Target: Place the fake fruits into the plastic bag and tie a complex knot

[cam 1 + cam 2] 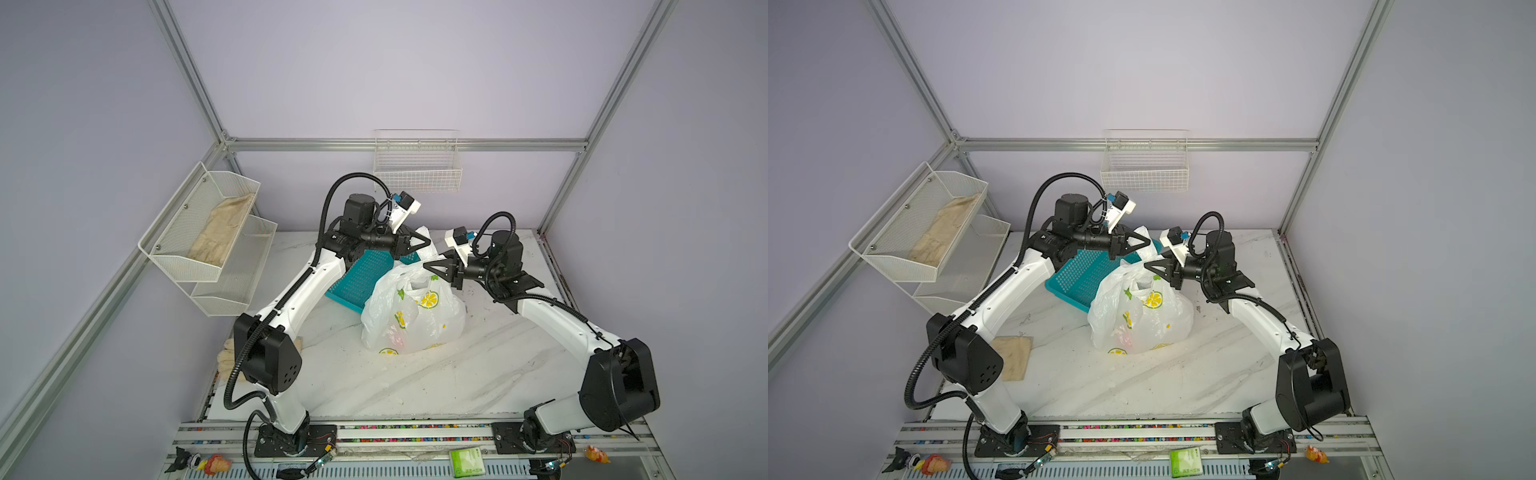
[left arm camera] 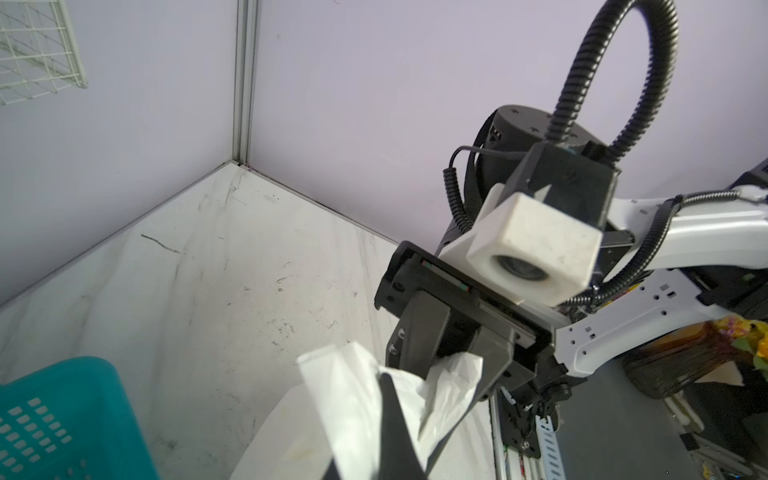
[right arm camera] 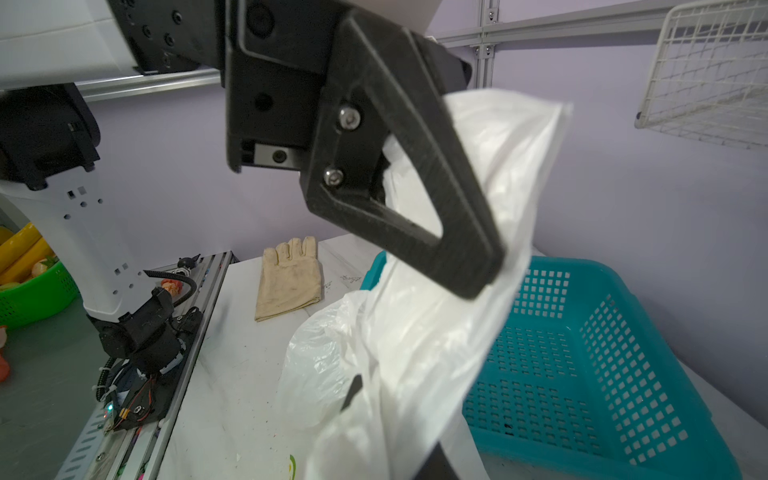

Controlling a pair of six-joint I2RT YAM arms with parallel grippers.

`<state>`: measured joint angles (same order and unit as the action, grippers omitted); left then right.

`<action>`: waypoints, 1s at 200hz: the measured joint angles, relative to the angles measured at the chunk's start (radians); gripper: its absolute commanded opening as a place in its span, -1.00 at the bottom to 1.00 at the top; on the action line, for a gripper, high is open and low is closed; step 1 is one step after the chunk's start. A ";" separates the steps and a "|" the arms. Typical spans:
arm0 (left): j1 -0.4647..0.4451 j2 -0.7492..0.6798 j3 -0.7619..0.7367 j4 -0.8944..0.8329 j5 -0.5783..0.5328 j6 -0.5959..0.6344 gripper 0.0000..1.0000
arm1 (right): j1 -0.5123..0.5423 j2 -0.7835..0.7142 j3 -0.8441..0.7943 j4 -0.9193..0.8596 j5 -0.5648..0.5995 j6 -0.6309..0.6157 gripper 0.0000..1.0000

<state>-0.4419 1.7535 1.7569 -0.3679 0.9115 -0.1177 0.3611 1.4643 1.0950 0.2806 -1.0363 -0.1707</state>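
- Checking grips: what has the left gripper point(image 1: 428, 243) got?
- Fingers pinched right down on a bunched handle of the plastic bag point(image 1: 415, 316). White film sticks out past the tips in the right wrist view point(image 3: 478, 286).
- Right gripper point(image 1: 426, 266)?
- Fingers narrow, with crumpled bag film wedged between them in the left wrist view point(image 2: 453, 374). Both top views show its tip right at the bag's top edge point(image 1: 1146, 264).
- How far apart are the two grippers?
- Near each other, tips facing. The left sits farther back, over the teal basket point(image 1: 361, 278); the right is nearer the bag mouth.
- Where's the bag?
- On the table point(image 1: 415, 386), mid-table and upright, handles pulled up. Its back-left side is against the basket's front corner, lemon print facing the camera.
- And the fake fruits point(image 1: 395, 336)?
- Only a pink-red blur low down through the bag wall, seen in both top views point(image 1: 1126, 334). Can't count them.
- Anything else on the table?
- A beige glove point(image 1: 1013, 357) lying flat by the left arm's elbow, well apart from the bag.
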 measured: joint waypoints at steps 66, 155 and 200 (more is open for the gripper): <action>0.002 -0.001 0.000 0.009 -0.007 0.006 -1.00 | 0.000 0.000 -0.016 0.074 0.040 0.100 -0.46; 0.014 -0.035 -0.001 0.015 -0.044 0.026 -1.00 | 0.000 0.003 -0.023 0.153 0.064 0.193 -0.47; 0.016 -0.039 -0.001 0.021 -0.045 0.024 -1.00 | 0.000 0.021 -0.034 0.172 0.071 0.222 -0.54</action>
<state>-0.4255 1.7149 1.7557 -0.3466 0.8669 -0.0937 0.3611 1.4853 1.0615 0.4526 -0.9649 0.0509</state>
